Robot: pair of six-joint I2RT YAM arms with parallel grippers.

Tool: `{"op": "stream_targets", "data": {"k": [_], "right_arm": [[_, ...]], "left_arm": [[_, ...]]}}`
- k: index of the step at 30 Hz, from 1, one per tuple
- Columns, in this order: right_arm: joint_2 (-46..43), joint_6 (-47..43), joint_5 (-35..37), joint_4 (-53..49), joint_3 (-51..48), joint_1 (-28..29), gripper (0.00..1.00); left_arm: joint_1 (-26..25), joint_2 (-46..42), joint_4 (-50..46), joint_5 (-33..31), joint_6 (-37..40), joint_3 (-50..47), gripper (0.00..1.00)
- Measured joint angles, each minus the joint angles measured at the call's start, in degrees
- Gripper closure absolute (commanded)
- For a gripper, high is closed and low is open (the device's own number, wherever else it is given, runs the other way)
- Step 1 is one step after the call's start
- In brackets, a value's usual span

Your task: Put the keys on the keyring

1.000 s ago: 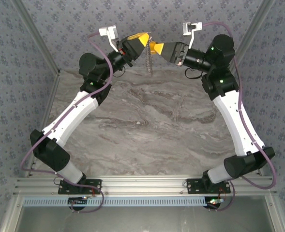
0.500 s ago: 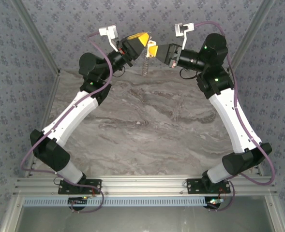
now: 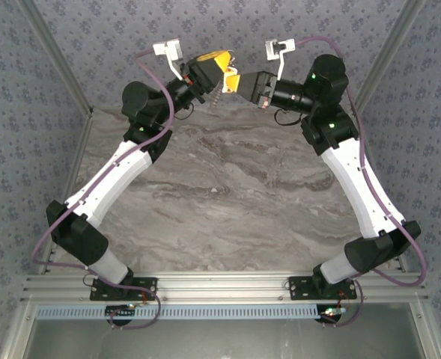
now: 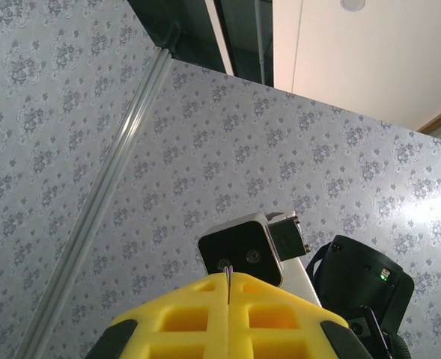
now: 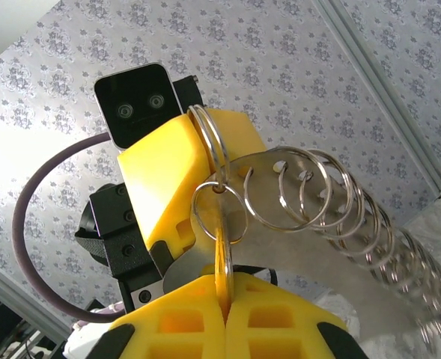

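Keyring (image 3: 216, 97) up at the far edge of the table (image 3: 227, 194), dangling from the left gripper (image 3: 219, 66) over grey veined marble. From overhead: right gripper (image 3: 233, 81) almost tip to tip with the left, both high off the surface. All round, walls (image 3: 130, 22) in blue-grey flowered paper. Aluminium rails (image 3: 227, 283) at the corners and along the near edge.

From the left wrist: left gripper (image 4: 227, 288) shut, yellow fingers (image 4: 183, 321) pressed together on a thin metal edge, probably the keyring seen end-on. Beyond them the other arm's camera (image 4: 239, 254), more flowered wall, a slanting rail and white ceiling (image 4: 370, 52).

From the right wrist: right gripper (image 5: 225, 280) shut on a thin yellowish piece seen edge-on, seemingly the key (image 5: 224, 258), hooked at its top into a small ring (image 5: 196, 208). Keyring (image 5: 207, 138) clamped in the left gripper's yellow fingers, with a chain of rings (image 5: 340, 217) trailing off to the right, blurred at its far end.

Against a second ago: right arm swung in leftward and the gap between the grippers closed. Chain then hanging straight and lower, now drawn up short and slanted left. Left arm as before.
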Motion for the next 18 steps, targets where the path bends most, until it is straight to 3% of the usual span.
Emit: {"op": "stream_targets", "data": {"k": [6,11,18], "right_arm": [[0.3,-0.6,0.7,-0.5,0.5,0.6,0.98],[-0.3,-1.0,0.4,-1.7,-0.2,-0.2,0.64],[-6.0,-1.1,-0.1,-4.5,-6.1,-5.7,0.55]], "left_arm": [[0.1,0.0,0.2,0.0,0.0,0.0,1.00],[0.1,0.0,0.4,-0.2,-0.2,0.0,1.00],[0.1,0.0,2.9,-0.5,-1.5,0.0,1.00]]}}
